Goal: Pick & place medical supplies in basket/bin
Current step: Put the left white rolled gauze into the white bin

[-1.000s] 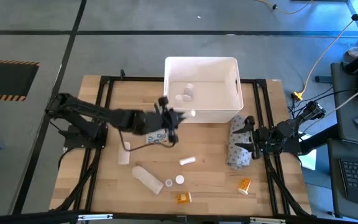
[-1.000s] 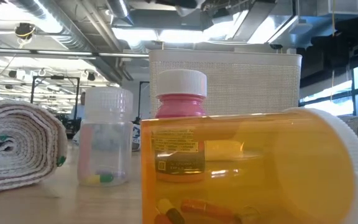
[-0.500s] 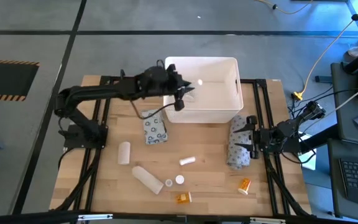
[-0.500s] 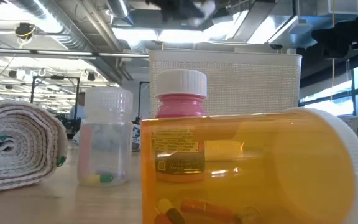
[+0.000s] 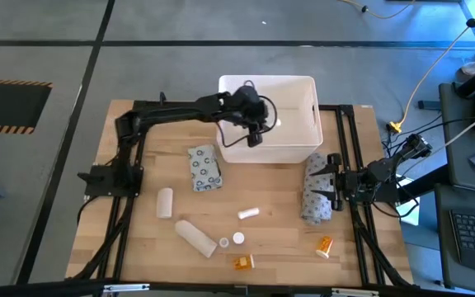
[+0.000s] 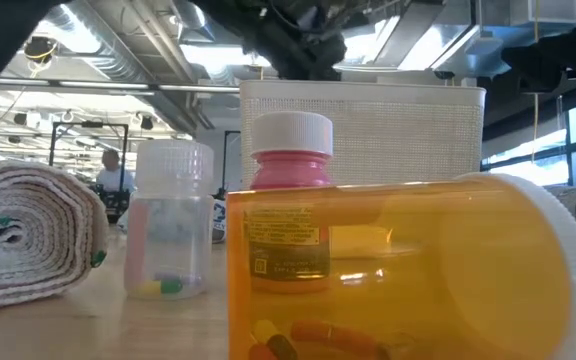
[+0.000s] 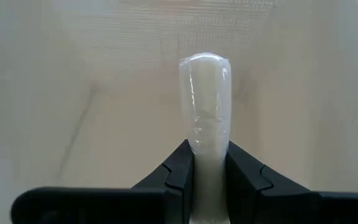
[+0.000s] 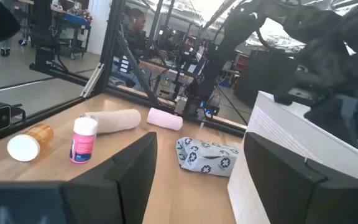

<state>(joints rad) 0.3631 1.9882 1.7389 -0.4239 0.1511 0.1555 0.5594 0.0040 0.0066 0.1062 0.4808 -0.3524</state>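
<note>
My left gripper [image 5: 254, 130] hangs over the white bin [image 5: 308, 89] at the table's far middle, shut on a white roll in clear wrap [image 7: 205, 93]; the bin's pale floor shows behind it. The flat grey packet with circles [image 5: 205, 167] lies flat on the wood left of the bin. White rolls [image 5: 165, 202] [image 5: 196, 237], a small white bottle [image 5: 248, 214], a cap [image 5: 237, 239] and orange pill bottles [image 5: 325, 246] [image 5: 243, 262] lie on their sides nearer. My right gripper [image 5: 326, 188] waits open at the table's right, beside a grey patterned bundle [image 5: 313, 200]. My left gripper pinches the white roll between its two fingers at one end [image 7: 207, 146]. The fingers [image 7: 180, 167] lie along the roll, which sticks straight out past their tips. It is lifted clear, above the bin's floor.
The bin's tall walls [image 6: 388, 130] surround the left gripper. An orange bottle [image 6: 408, 270], a pink bottle with white cap [image 6: 290, 200] and a clear vial [image 6: 171, 220] stand or lie close to the near edge. Bare wood lies between the packet and the grey bundle.
My left gripper has sunk from beside the grey packet near the table's middle, swung toward the far edge and right, crossed the bin's left wall and now hangs over the bin's inside. The packet and the other items have stayed where they were.
</note>
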